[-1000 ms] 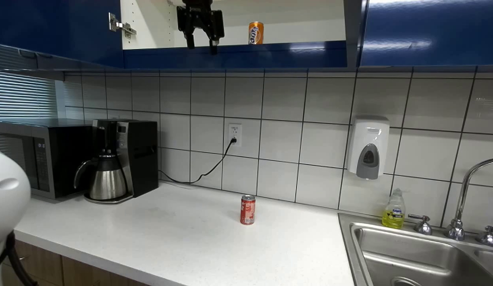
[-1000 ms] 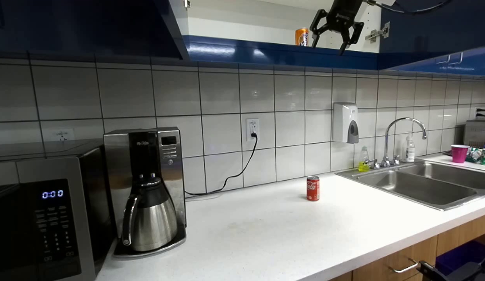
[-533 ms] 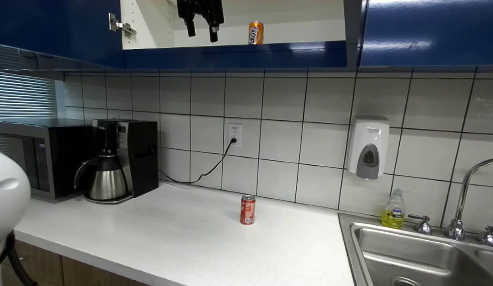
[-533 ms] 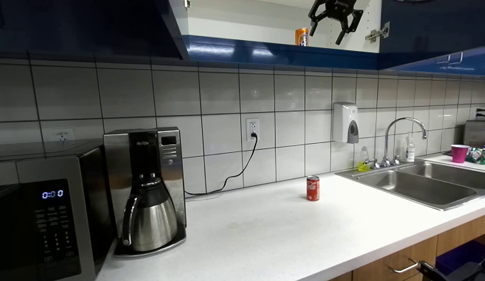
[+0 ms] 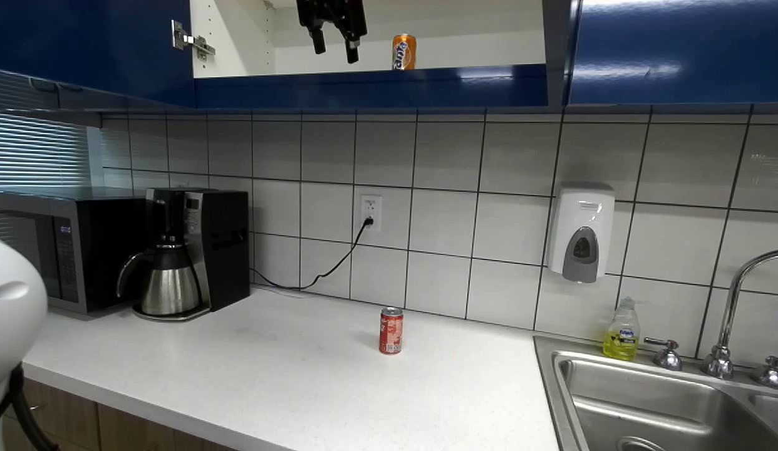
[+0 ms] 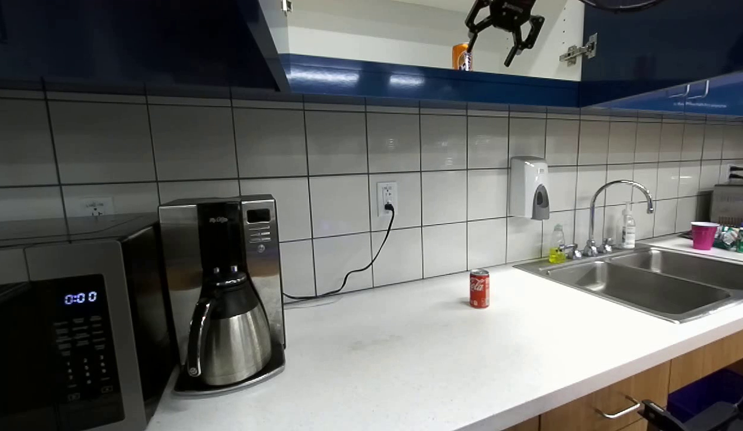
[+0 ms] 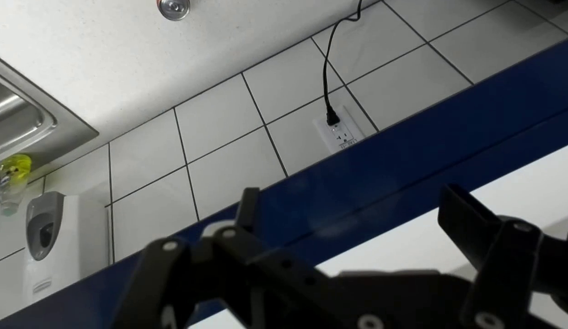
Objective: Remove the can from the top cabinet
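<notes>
The orange can (image 5: 404,52) stands upright on the shelf of the top cabinet (image 5: 376,91), which has its blue door open. In an exterior view, a finger of my gripper overlaps the edge of the can (image 6: 460,58). My gripper (image 5: 336,54) is open and empty, fingers pointing down, in front of the cabinet opening and to one side of the can. It also shows in an exterior view (image 6: 490,55). In the wrist view the open gripper (image 7: 348,196) is over the blue cabinet edge (image 7: 339,192); the can is out of view there.
A red can (image 5: 391,332) stands on the white counter (image 5: 289,376) below. A coffee maker (image 6: 228,299) and a microwave (image 6: 66,335) stand at one end, a sink (image 6: 646,287) at the other. A soap dispenser (image 5: 582,235) hangs on the tiles. An open cabinet door (image 5: 94,44) flanks the opening.
My gripper has risen from the cabinet's lower edge and then shifted sideways towards the orange can. It has stayed open. The cans have not moved.
</notes>
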